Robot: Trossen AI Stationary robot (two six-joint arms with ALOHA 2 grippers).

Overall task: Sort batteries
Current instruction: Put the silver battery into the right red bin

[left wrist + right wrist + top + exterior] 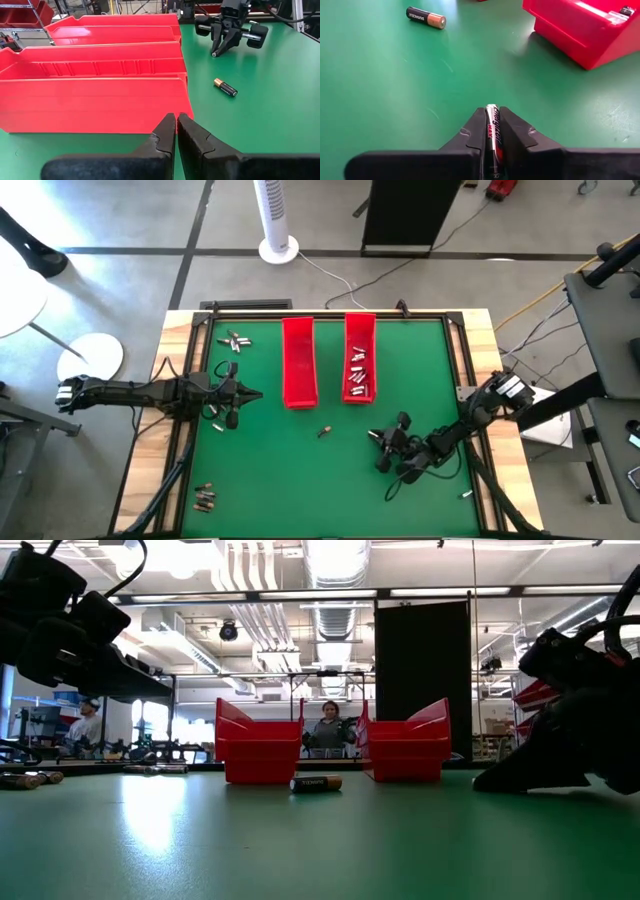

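My right gripper [376, 436] is low over the green mat, near the right, and is shut on a silvery-white battery [492, 131]. A dark battery with a copper end [323, 431] lies on its side on the mat just left of that gripper. Two long red trays stand at the far middle. The left tray [298, 362] shows nothing inside, while the right tray [360, 358] holds several silvery batteries. My left gripper [176, 125] waits shut and holding nothing, left of the trays. My right gripper pinches the silvery battery between its two fingers, the battery lying along them. Its one end [492, 108] shows at the fingertips. The fingers slant down toward the mat from the table's right. I cannot tell whether that end touches the mat.
Loose batteries lie in small groups at the far left [235, 340] and the near left [205, 498]. Single ones [215, 423] lie by the left arm and at the near right [466, 494]. A person [328, 730] sits beyond the table's far edge. Bare mat spreads across the near middle.
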